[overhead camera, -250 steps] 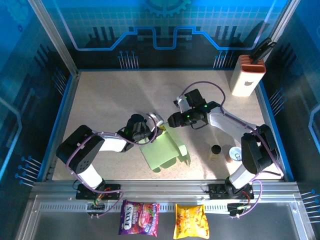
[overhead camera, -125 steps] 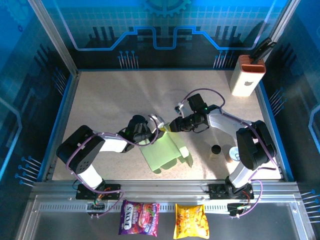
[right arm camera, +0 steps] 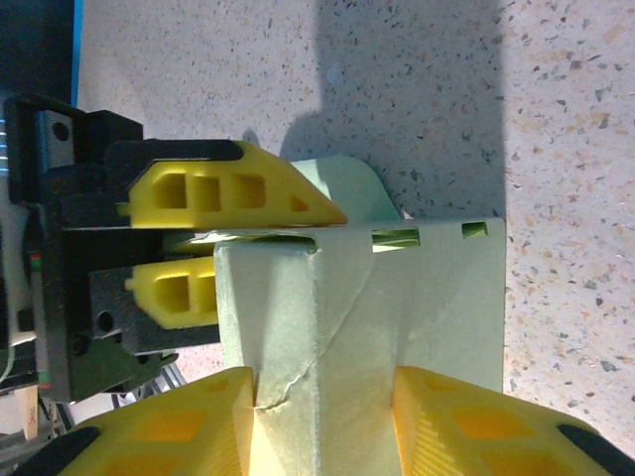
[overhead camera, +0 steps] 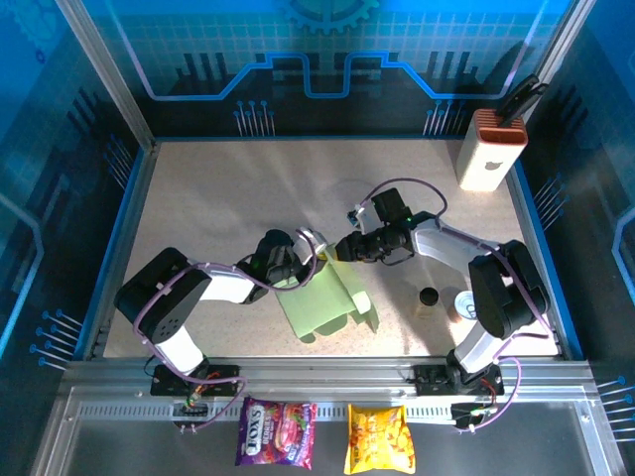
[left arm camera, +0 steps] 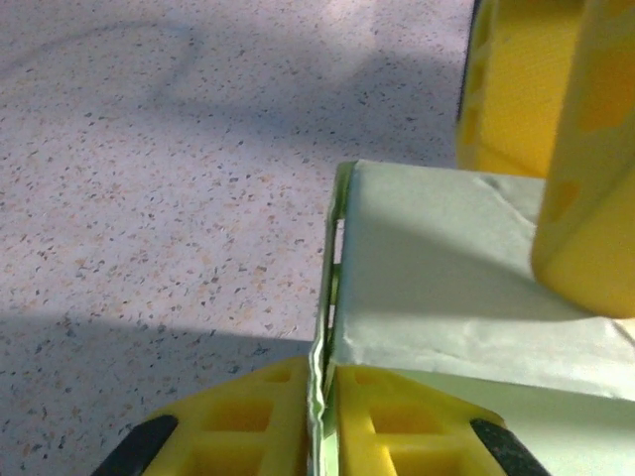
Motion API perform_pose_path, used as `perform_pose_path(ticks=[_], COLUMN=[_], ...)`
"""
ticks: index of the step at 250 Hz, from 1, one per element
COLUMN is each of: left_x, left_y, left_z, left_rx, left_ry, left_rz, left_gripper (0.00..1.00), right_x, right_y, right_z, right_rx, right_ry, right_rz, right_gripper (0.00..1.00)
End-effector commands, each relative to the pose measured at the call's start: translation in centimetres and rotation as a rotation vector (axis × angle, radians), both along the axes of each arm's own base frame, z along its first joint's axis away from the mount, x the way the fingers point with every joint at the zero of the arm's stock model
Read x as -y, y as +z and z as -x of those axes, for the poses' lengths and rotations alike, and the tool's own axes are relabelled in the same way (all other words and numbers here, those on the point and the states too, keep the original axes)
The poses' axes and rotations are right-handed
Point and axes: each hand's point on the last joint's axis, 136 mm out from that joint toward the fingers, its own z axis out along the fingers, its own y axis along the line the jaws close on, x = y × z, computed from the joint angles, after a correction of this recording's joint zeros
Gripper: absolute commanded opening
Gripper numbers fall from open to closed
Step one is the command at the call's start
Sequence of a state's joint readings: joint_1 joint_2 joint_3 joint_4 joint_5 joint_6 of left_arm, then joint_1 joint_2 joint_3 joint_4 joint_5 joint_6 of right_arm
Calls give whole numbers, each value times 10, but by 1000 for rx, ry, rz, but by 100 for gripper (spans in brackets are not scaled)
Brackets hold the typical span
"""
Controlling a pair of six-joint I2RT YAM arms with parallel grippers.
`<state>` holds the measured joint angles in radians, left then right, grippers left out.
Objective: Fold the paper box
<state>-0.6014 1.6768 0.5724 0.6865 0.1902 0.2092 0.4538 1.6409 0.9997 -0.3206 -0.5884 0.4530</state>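
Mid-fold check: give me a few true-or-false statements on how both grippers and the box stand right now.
1. The left gripper pinches a thin edge of the box. True.
2. The right gripper hangs open, clear of the box. False: it grips a folded-up part of the box.
3. The box lies fully flat. False: one part stands raised between the two grippers.
4. The white block stands at the far right corner, apart from the box. True.
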Motion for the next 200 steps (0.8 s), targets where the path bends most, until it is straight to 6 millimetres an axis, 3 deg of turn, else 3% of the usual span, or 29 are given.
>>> perform_pose_path(ticks=[1,77,200], left_x=[5,6,6], left_y=[4,-1,-5], left_z=[-5,-2,2], left_rx=[35,85,95], left_ry=[3,-46,-75], left_rz=[-5,-33,-58], left_gripper=[13,10,10], right_x=[-3,-12,20], right_y=[6,19,31], right_z=[2,9,9], right_rx=[-1,22,67], right_ry=[-54,-89,-27], right_rz=[-6,-30,-20], right_gripper=[41,42,49])
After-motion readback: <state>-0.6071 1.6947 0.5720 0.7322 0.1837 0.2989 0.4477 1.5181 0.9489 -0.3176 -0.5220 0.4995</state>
